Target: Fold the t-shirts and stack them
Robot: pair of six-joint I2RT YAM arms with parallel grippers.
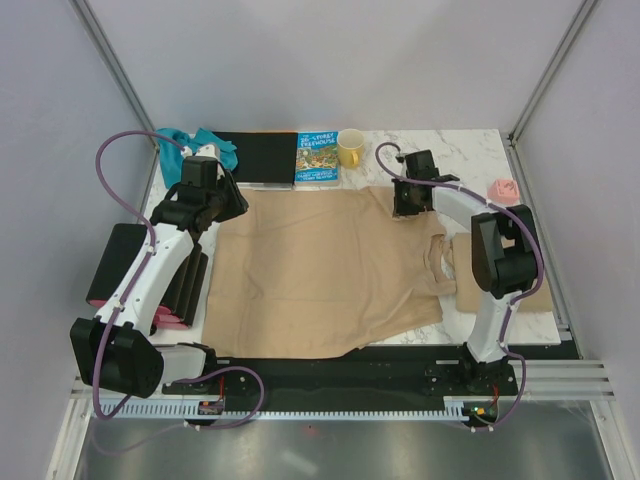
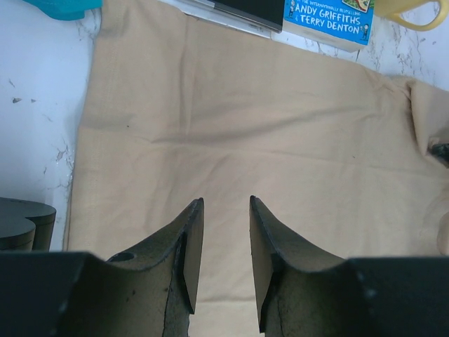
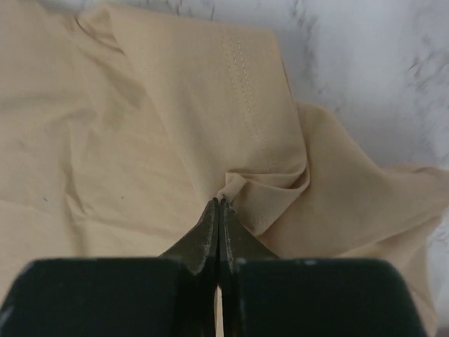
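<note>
Early: shirt (image 1: 320, 270) spread unfolded below the book (image 1: 317, 158); teal garment (image 1: 190, 143) left of the book untouched. Left pincer (image 2: 226, 203) apart, empty; right pincer (image 3: 219, 203) clamped on the shirt.

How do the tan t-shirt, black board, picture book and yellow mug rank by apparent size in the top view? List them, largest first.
1. tan t-shirt, by far
2. black board
3. picture book
4. yellow mug
The last three sit side by side at a similar distance from the camera, so nearness hardly skews them.
</note>
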